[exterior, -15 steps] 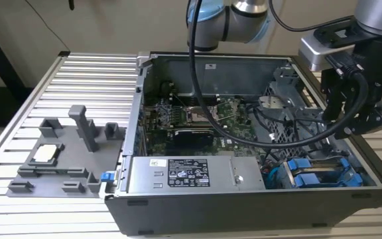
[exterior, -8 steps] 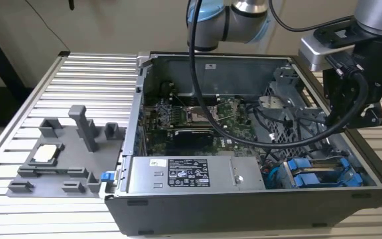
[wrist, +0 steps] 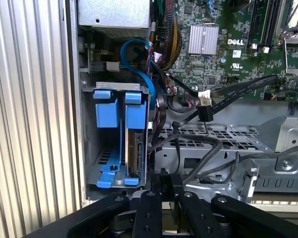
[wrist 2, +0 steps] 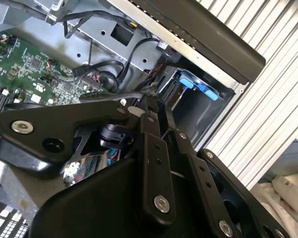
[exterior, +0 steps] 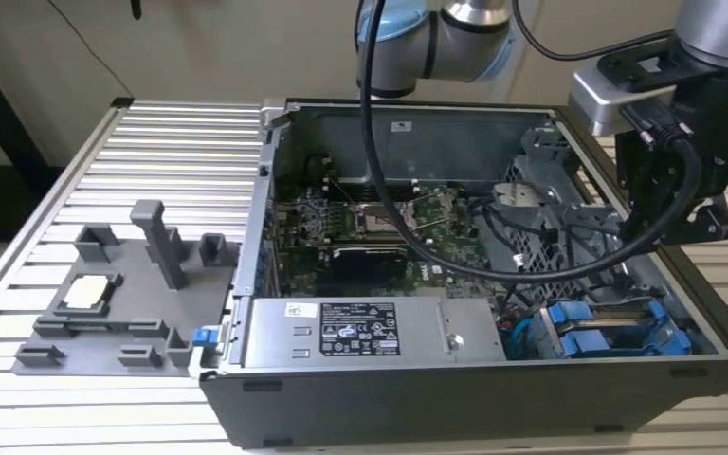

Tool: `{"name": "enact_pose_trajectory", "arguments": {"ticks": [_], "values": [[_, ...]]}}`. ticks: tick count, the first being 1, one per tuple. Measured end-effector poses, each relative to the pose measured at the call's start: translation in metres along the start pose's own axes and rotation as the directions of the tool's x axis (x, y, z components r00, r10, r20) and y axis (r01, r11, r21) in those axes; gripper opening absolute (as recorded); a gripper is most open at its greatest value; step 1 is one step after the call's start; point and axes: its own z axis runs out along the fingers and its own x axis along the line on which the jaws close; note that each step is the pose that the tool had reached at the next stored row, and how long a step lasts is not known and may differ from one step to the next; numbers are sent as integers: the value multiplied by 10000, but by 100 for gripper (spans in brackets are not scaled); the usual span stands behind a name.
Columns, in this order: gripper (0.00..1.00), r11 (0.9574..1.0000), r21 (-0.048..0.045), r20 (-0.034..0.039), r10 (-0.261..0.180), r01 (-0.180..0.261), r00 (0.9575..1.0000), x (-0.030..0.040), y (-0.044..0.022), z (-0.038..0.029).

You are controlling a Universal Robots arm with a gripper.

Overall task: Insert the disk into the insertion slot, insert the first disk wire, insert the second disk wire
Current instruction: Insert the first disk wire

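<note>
The computer case [exterior: 465,398] lies open on the ribbed metal surface [exterior: 149,142], with the gripper [wrist: 166,178] hanging over its end on the exterior view's right. In the first wrist view the fingers [wrist: 155,191] stand drawn almost together with a narrow gap between them; whether anything is pinched there cannot be told. Just beside them is the insertion slot [wrist: 105,148], its blue tabs [wrist: 103,101] facing up. The disk [wrist: 137,151] stands edge-on inside it, under the tab nearer the perforated cage [wrist: 228,136]. A black wire [wrist: 238,91] crosses from the motherboard [wrist: 208,59] to a connector [wrist: 204,113] hanging loose over the cage, apart from the disk. A blue cable [wrist: 134,47] loops above the slot, next to the power-supply box [exterior: 364,332]. A grey fixture tray [exterior: 124,294] sits on the surface at the exterior view's left.
</note>
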Motion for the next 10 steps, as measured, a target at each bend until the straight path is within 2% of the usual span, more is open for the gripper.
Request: {"name": "enact_pose_trajectory", "arguments": {"ticks": [6, 7, 10], "values": [[19, 10000, -1, -3, 0, 0, 10000, 0, 0, 3], [19, 10000, -32, -19, -3, 3, 10000, 1, -9, 9], [19, 9997, -256, -97, -17, 15, 10000, 4, -72, 26]]}}
